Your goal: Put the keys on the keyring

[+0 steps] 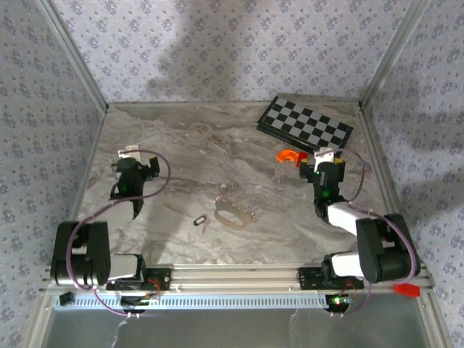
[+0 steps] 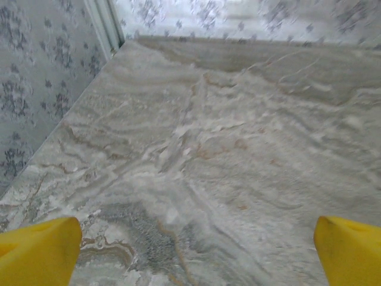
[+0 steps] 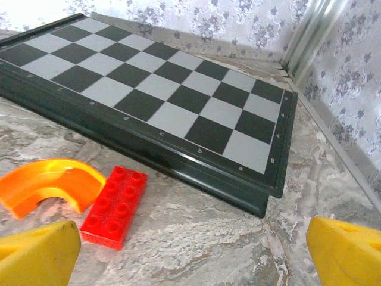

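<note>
The keyring (image 1: 233, 212), a pale silvery oval loop with a fine beaded chain, lies flat on the marble table near the front middle. Just left of it, apart from it, lies the key (image 1: 201, 220), tiny, with a dark oval head and a short pale stub. My left gripper (image 1: 136, 156) hovers at the left, well away from both; its yellow fingertips (image 2: 38, 250) stand wide apart, open over bare marble (image 2: 196, 238). My right gripper (image 1: 324, 158) is at the right, also open (image 3: 193, 244), facing the chessboard with nothing between its fingers.
A folded chessboard (image 1: 304, 125) (image 3: 161, 89) lies at the back right. An orange curved plastic piece (image 1: 290, 155) (image 3: 50, 185) and a red brick (image 3: 114, 205) sit just in front of it, by the right gripper. Patterned walls enclose the table (image 1: 181, 145).
</note>
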Robot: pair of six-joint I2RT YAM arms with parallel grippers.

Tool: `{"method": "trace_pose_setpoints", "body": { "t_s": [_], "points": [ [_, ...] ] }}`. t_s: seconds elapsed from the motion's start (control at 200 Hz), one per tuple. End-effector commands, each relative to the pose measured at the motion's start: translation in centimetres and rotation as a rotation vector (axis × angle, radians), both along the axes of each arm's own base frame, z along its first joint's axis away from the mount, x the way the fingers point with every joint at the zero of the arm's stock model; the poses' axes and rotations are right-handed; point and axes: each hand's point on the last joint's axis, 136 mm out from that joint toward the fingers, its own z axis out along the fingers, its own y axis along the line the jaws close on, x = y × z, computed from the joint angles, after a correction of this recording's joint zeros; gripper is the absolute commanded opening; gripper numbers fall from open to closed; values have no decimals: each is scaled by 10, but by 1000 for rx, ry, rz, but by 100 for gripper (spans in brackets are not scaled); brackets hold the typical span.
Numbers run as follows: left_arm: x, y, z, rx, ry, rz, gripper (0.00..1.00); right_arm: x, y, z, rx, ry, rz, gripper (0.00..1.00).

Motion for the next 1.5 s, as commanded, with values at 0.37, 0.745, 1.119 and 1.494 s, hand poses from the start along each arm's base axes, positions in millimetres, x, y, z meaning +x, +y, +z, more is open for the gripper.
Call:
{"method": "trace_pose_setpoints", "body": {
  "t_s": [0.37, 0.745, 1.119, 1.494],
  "points": [
    [-83, -75, 15, -366, 272, -92, 100, -37, 97, 47, 130, 266, 182, 99],
    [-134, -167, 30, -344, 376, -445, 99, -84, 182, 30, 263, 499, 498, 100],
    [-149, -219, 13, -361, 458, -596, 94, -109, 201, -2, 333, 651, 599, 100],
    [-139, -245, -1, -343, 520, -658, 79, -106, 231, -33, 398, 767, 670, 92]
  ]
}}
